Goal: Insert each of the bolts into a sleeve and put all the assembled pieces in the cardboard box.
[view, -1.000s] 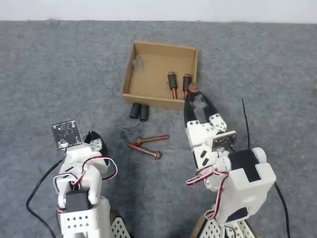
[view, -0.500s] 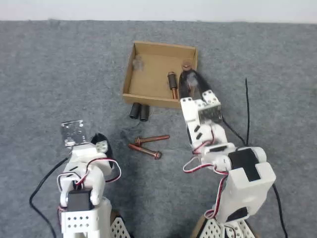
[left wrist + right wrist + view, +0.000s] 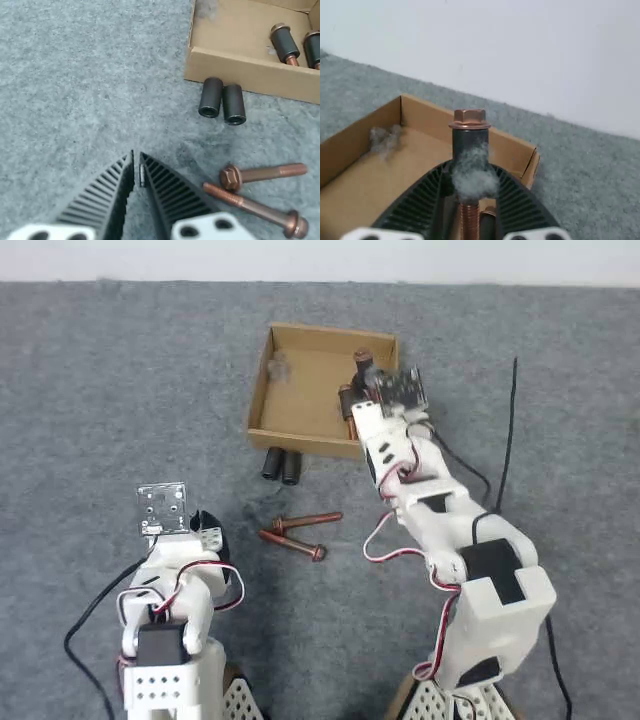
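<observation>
Bolts: two loose (image 3: 306, 521), centre of high view, on grey carpeted table (image 3: 100, 390); two sleeves (image 3: 272, 463) just below cardboard box (image 3: 300, 443)
Room: white wall (image 3: 520, 50) behind
Right hand (image 3: 471, 180): clamped on bolt-in-sleeve piece (image 3: 469, 135), upright over box
Left hand (image 3: 136, 162): nearly closed, nothing held
Hidden: piece's lower end behind fingers (image 3: 420, 205); box's right corner behind arm (image 3: 440, 510)

We see the cardboard box (image 3: 300, 390) open from above, its left half bare; the right pincer (image 3: 470, 172), clamped on an assembled piece (image 3: 469, 132), crowds the right side. Two sleeves (image 3: 281, 465) block the near wall outside; two bolts (image 3: 300, 530) lie nearer the arms, open surface (image 3: 120, 390) all round.
</observation>
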